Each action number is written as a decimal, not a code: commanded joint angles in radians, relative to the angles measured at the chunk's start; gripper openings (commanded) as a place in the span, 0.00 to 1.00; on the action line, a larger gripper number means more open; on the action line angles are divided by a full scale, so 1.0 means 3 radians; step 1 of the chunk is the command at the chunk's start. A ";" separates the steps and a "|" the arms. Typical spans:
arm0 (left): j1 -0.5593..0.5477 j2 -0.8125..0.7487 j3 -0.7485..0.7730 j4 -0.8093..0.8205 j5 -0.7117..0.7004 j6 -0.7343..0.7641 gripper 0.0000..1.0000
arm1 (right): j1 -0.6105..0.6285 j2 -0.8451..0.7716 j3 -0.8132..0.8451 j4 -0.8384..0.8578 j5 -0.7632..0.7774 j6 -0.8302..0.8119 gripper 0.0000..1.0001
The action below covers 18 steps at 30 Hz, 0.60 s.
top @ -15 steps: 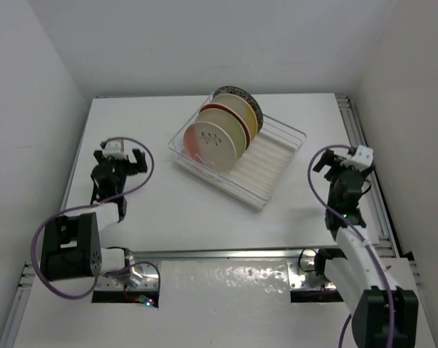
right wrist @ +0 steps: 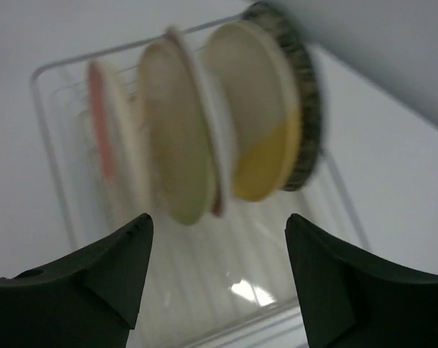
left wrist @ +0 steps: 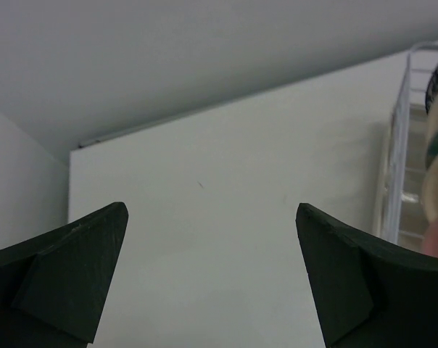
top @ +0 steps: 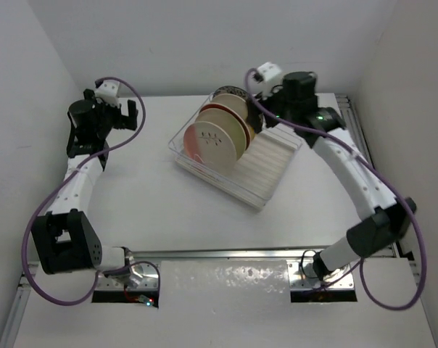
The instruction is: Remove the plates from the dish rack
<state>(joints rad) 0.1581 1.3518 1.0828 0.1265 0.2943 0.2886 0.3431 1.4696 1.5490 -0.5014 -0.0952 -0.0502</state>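
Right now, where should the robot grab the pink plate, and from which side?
Best bet: its top rim, coming down from above with one jaw on each face. The pink plate stands on edge in the dish rack, at the front of the row, so its thin upper edge sticks up free.

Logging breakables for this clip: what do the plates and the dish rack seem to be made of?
The plates: probably glazed ceramic, melamine possible; smooth, opaque, patterned faces. The dish rack: see-through walls suggest clear plastic, over a whitish ribbed base.
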 commanded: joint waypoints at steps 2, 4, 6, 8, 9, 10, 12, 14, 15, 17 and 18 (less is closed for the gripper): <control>-0.0021 -0.0297 -0.0366 -0.0064 0.0313 0.0009 1.00 | 0.0267 0.0413 0.0318 -0.0518 -0.0572 0.0116 0.69; -0.0036 -0.0410 -0.0464 -0.0048 0.0221 0.0086 1.00 | 0.0323 0.0505 0.0237 -0.0390 -0.0608 0.0147 0.67; -0.0046 -0.0451 -0.0526 -0.0120 0.0165 0.0122 1.00 | 0.0390 0.0572 0.0139 -0.0216 -0.0613 0.0300 0.67; -0.0041 -0.0456 -0.0531 -0.0211 0.0108 0.0143 1.00 | 0.0441 0.0715 0.0164 -0.0093 -0.0618 0.0376 0.64; -0.0046 -0.0456 -0.0526 -0.0232 0.0103 0.0137 1.00 | 0.0457 0.0771 0.0195 -0.0082 -0.0634 0.0392 0.62; -0.0046 -0.0456 -0.0526 -0.0237 0.0083 0.0122 1.00 | 0.0477 0.0878 0.0231 -0.0077 -0.0750 0.0397 0.59; -0.0041 -0.0466 -0.0526 -0.0253 0.0083 0.0117 1.00 | 0.0492 0.0956 0.0298 -0.0072 -0.0833 0.0438 0.56; -0.0046 -0.0471 -0.0541 -0.0263 0.0062 0.0142 1.00 | 0.0498 0.1012 0.0247 -0.0042 -0.0915 0.0454 0.54; -0.0046 -0.0477 -0.0546 -0.0268 0.0042 0.0158 1.00 | 0.0503 0.1017 0.0221 -0.0021 -0.0920 0.0454 0.54; -0.0046 -0.0477 -0.0572 -0.0263 -0.0009 0.0194 1.00 | 0.0513 0.1038 0.0145 0.0040 -0.0920 0.0448 0.54; -0.0046 -0.0477 -0.0587 -0.0253 -0.0035 0.0204 1.00 | 0.0518 0.1078 0.0129 0.0086 -0.0885 0.0469 0.54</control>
<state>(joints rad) 0.1516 1.2377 0.9138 0.0380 0.3088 0.3252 0.4923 1.7901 1.5925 -0.5503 -0.3325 0.0681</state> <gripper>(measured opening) 0.997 0.544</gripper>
